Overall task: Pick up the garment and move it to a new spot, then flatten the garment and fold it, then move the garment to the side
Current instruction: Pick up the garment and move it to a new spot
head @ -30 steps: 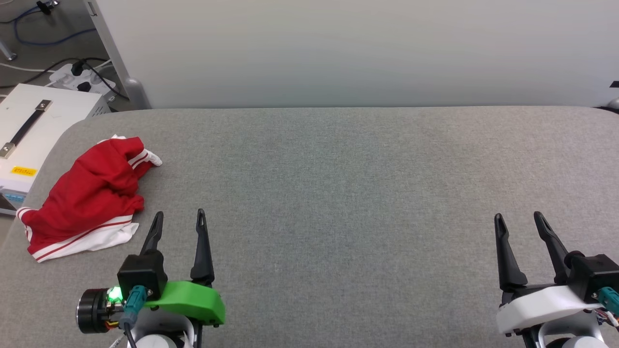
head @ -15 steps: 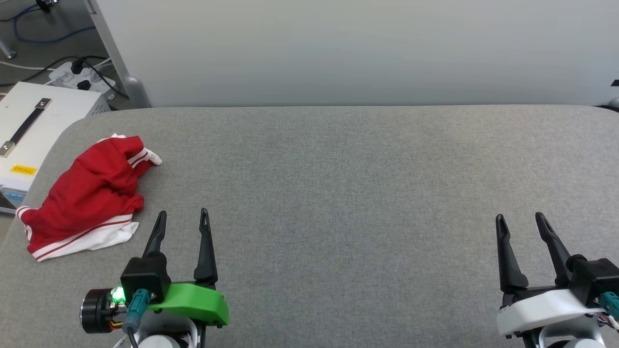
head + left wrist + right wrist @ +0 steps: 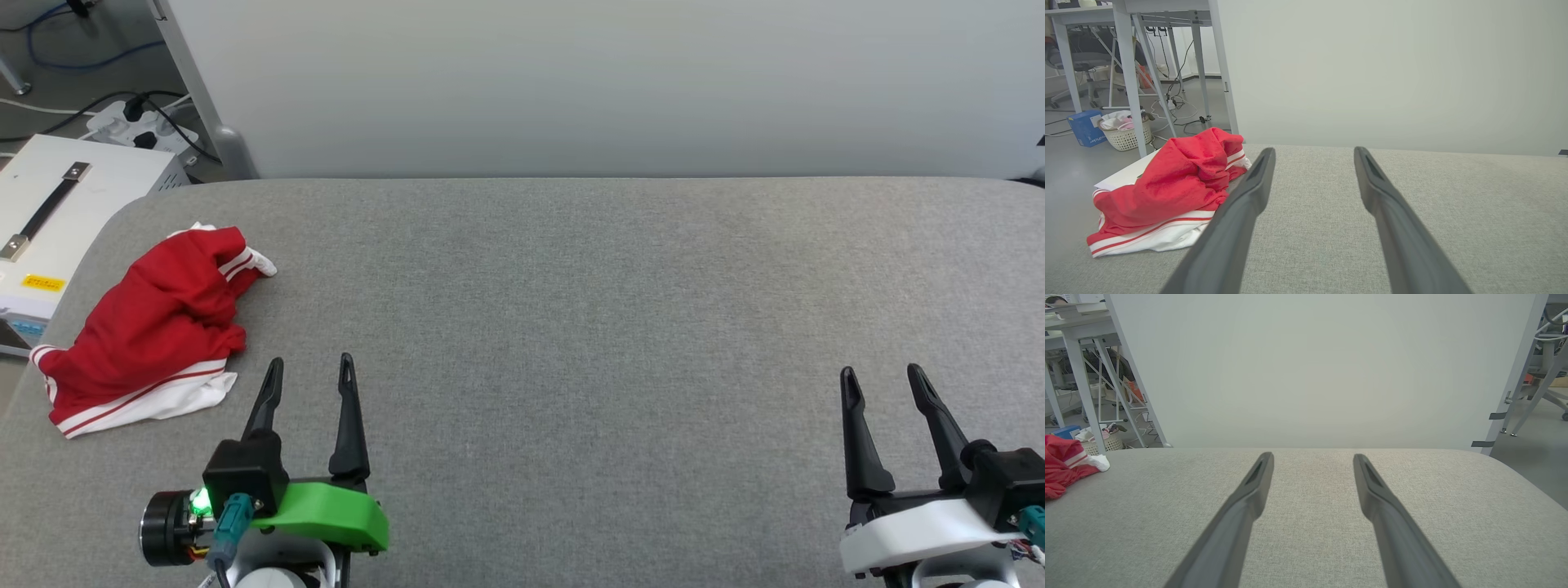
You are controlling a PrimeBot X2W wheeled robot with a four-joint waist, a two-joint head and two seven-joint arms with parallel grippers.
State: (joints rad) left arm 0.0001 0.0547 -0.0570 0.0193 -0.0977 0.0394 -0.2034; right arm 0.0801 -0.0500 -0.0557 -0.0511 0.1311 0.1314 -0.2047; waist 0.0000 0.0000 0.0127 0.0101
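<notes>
- garment (image 3: 155, 327): red tee w/ white sleeves, red-white striped trim.
- crumpled in a heap, not spread out.
- lies approx 9 o'clock, at edge of grey table (image 3: 571, 286).

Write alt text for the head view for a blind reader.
A crumpled red garment with white striped trim lies at the left end of a grey table. The left tool and right tool are open and empty, nearer the camera.

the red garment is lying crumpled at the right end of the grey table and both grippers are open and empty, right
Not quite. The garment lies crumpled at the left end of the grey table, as the head view shows, just beyond the left gripper. The rest holds: the left gripper and the right gripper are both open and empty.
</notes>
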